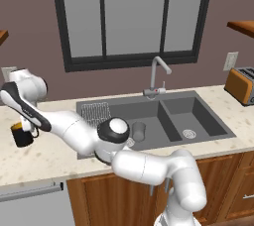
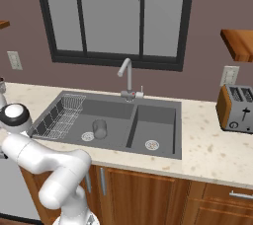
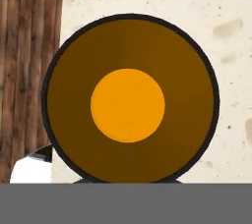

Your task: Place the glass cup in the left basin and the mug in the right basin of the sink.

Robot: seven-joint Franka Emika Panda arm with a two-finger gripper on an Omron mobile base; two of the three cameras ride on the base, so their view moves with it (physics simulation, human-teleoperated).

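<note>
I read the job as half done. Starting with the desk (image 1: 44,158): its speckled top carries the sink (image 2: 163,153), and I have the arm swung far out over the left end of it, well apart from both basins. In the left basin (image 2: 114,111), the wider one with the wire rack (image 2: 62,115), the glass cup (image 2: 100,129) stands upright on the floor just beside the round drain, so that part looks finished. The right basin (image 2: 160,123) holds nothing but its drain, so the mug's trip is what remains. The mug (image 1: 22,136) sits at the hand (image 1: 25,127); the hand view looks straight down into its orange bottom. The jaws are closed down tight, on the mug's rim as far as I can judge, though the fingertips themselves are hidden. Whether it has left the desk I cannot tell.
</note>
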